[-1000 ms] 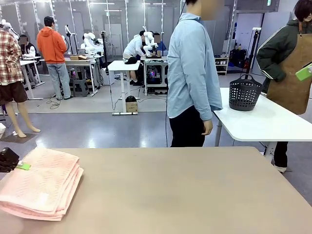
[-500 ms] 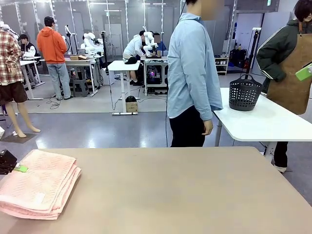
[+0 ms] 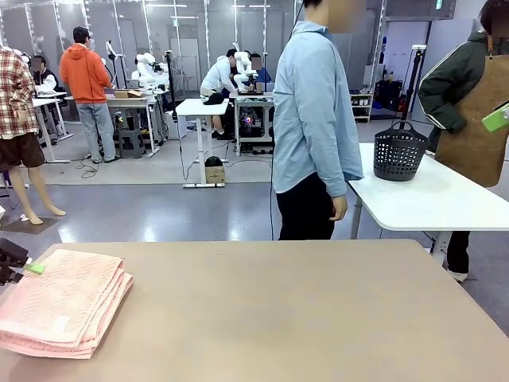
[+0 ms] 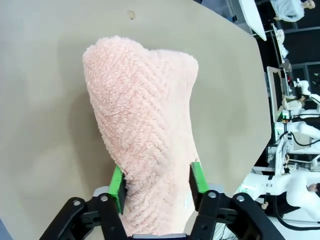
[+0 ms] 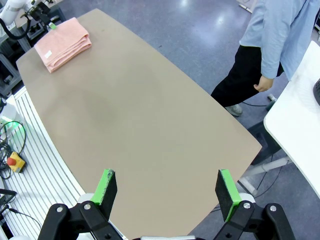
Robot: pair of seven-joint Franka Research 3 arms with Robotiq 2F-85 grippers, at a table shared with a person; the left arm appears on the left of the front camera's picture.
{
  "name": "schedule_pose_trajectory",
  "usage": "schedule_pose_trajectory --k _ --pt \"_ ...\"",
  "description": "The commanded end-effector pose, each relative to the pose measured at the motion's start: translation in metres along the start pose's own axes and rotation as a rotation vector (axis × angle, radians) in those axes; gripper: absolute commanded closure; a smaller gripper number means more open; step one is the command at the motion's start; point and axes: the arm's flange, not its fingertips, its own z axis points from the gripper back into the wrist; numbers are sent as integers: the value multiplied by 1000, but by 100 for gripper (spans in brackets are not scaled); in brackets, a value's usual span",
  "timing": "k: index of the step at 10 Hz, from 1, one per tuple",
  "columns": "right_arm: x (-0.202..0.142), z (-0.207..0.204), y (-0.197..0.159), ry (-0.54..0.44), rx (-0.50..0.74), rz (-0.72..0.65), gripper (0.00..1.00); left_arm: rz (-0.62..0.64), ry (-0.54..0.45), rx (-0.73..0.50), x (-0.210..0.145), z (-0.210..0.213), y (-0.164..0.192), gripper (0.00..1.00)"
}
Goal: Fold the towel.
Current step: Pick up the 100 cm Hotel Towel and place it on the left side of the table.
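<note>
Left gripper [image 4: 157, 182] at table's [image 3: 302, 318] left edge, fingers parted astride the folded salmon-pink towel [image 3: 60, 302], pads just beside the cloth, no clamp evident. Right gripper [image 5: 167, 192] raised high over the table, fingers spread wide, holding nothing. Towel lying flat in stacked layers at the table's left end; person in light-blue shirt [image 3: 314, 119] standing beyond far edge.
</note>
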Motion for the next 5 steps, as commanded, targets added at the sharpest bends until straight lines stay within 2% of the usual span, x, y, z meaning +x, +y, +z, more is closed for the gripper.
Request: schedule_pose_trajectory --k 1,5 --pt "3 1 1 6 -9 -17 0 -12 -15 20 -3 10 -12 0" --pt "3 1 1 6 -9 -17 0 -26 -23 28 -5 14 -17 0"
